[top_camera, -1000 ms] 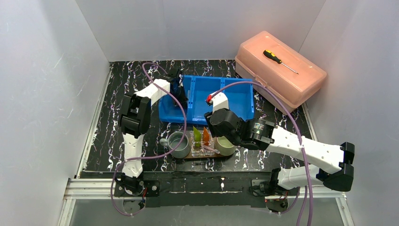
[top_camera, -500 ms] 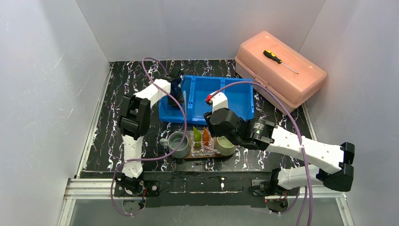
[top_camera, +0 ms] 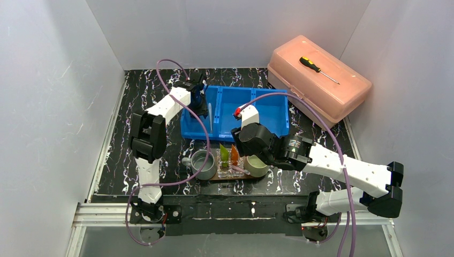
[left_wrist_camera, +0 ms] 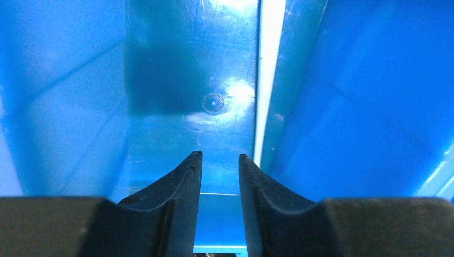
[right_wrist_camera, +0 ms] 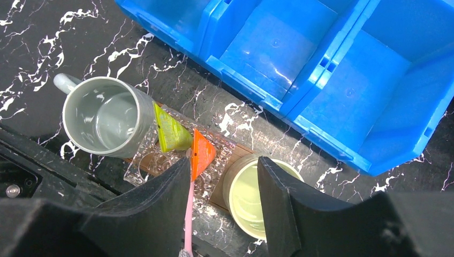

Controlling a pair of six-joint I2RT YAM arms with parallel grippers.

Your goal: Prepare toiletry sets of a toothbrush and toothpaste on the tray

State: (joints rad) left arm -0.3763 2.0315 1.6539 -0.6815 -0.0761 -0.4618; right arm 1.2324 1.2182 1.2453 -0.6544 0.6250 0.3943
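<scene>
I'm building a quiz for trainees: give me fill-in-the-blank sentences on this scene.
The left gripper hangs inside the ___ bin. The orange tube sits between the green tube and the pale green ___. On the pink box lies a ___.
Missing: blue; mug; screwdriver.

Overhead view, close wrist views, shared blue bin (top_camera: 270, 115)

Toothbrush (left_wrist_camera: 267, 64) cut off at top edge
</scene>
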